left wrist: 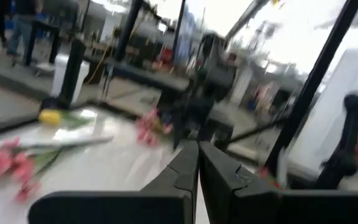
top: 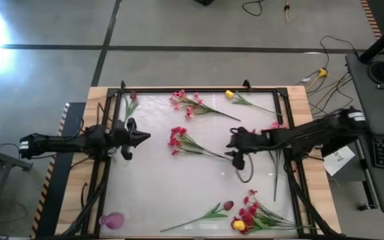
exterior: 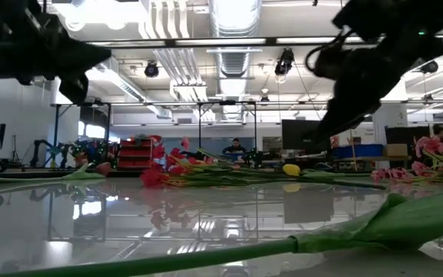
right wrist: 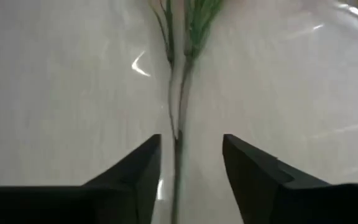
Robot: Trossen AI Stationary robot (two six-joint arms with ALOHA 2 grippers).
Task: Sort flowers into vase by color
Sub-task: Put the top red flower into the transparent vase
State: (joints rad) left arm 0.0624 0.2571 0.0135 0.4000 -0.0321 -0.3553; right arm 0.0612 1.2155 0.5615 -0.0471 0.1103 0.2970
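Flowers lie scattered on the white table: a pink spray [top: 189,103] and a yellow tulip [top: 229,95] at the far side, a red spray [top: 177,140] in the middle, a dark red bud [top: 228,205] and a red and yellow bunch [top: 249,217] near the front. A pinkish vase [top: 112,220] stands at the near left corner. My right gripper [top: 231,149] hangs open above the stem end of the red spray. In the right wrist view the green stem [right wrist: 178,124] runs below the gap between its fingers [right wrist: 135,180]. My left gripper [top: 147,137] is shut and held above the table's left side.
A black frame [top: 199,89] runs around the table top. Another dark red bud lies at the far left and a pink flower under my right arm. A long green stem [exterior: 206,258] lies close along the near edge. Bare table lies between the sprays.
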